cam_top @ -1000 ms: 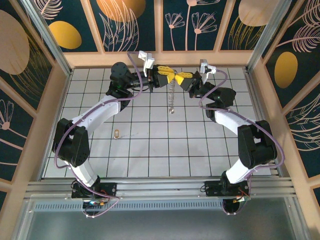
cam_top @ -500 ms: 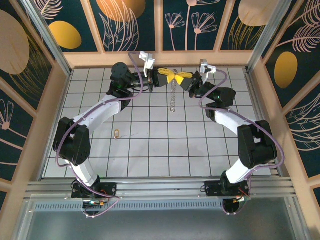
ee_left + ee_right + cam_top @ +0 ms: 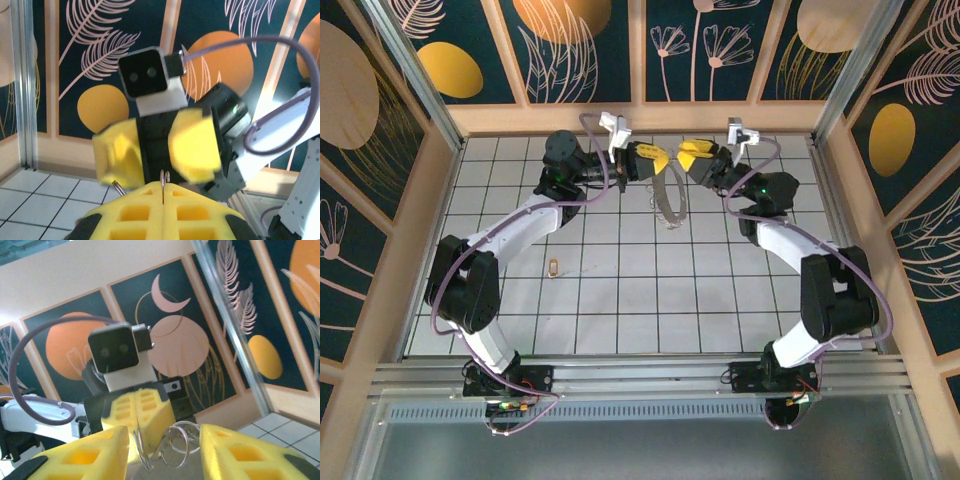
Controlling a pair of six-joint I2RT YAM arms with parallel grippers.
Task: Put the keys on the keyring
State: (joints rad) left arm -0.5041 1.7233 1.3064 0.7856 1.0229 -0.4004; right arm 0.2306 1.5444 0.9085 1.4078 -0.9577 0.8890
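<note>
The keyring (image 3: 668,198) is a thin silvery loop chain that hangs, blurred, from my left gripper (image 3: 658,162) high over the far middle of the floor. In the left wrist view my left gripper (image 3: 164,187) is shut on a wire ring of the keyring (image 3: 165,176). My right gripper (image 3: 692,152) faces it from the right, open and a little apart. Between the open yellow fingers of my right gripper (image 3: 162,440) the rings of the keyring (image 3: 176,445) hang loose. One small brass key (image 3: 553,267) lies on the tiles at the left, far from both grippers.
White tiled floor (image 3: 640,300) boxed in by wooden walls (image 3: 640,117) with dark painted panels. Both arms arch up from the near rail and meet close to the back wall. An aluminium post (image 3: 840,70) stands at the back right.
My right gripper has opened, let go of the keyring and drawn back to the right. The left gripper closed and stays shut on it; the keyring now swings beneath it.
</note>
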